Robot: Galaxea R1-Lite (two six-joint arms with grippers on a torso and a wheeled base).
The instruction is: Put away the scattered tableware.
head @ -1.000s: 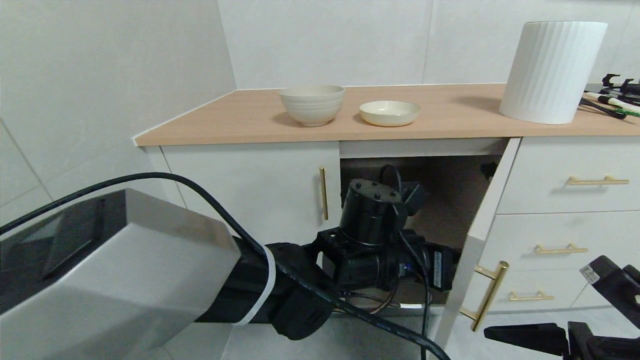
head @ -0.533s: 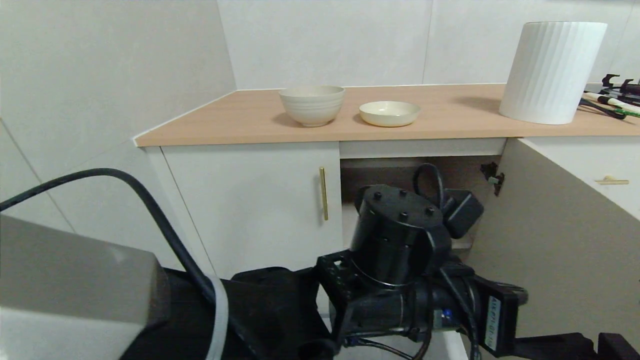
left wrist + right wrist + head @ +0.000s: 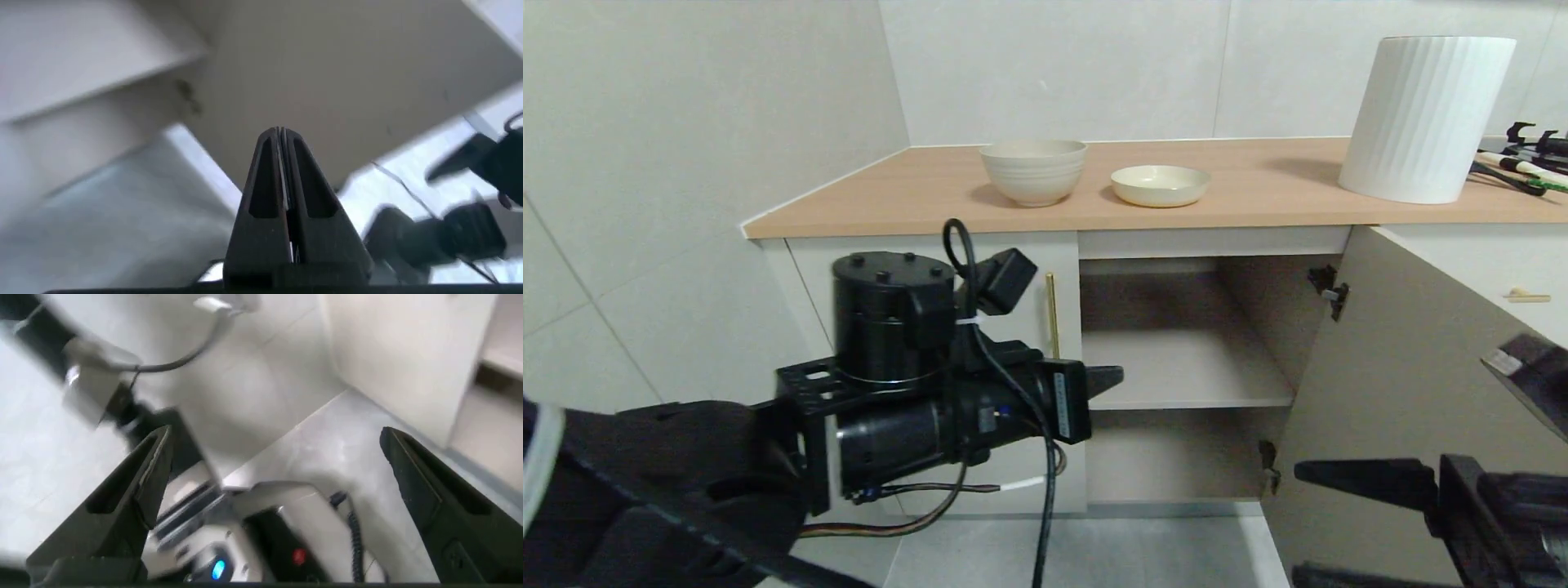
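Left pincer (image 3: 279, 139) off the door, cupboard ready for the tableware

Left pincer's fingers were pressed together w/ nothing between them, hanging low just beside the cupboard (image 3: 1168, 286) opening. Right pincer (image 3: 274, 449) sat low by the swung-out door (image 3: 1405, 351), fingers wide apart, holding nothing. Bowl (image 3: 1033, 170) & small dish (image 3: 1160, 184) stood side by side, not touching, on the tabletop (image 3: 890, 204) above the cupboard; neither was gripped.

Step, as I judged it: door-opening done, pick-up not yet begun. Next move prob. called for one arm to rise to tabletop height, take the bowl by its rim or the dish by its edge, then carry it down to the shelf (image 3: 1176, 371) w/o clipping the door.

Vs 1 s ago: door went from part-open to fully swung out. Left arm, then across the opening, had pulled back to the robot's left, so the shelf was now in plain sight. Bowl & dish hadn't moved.
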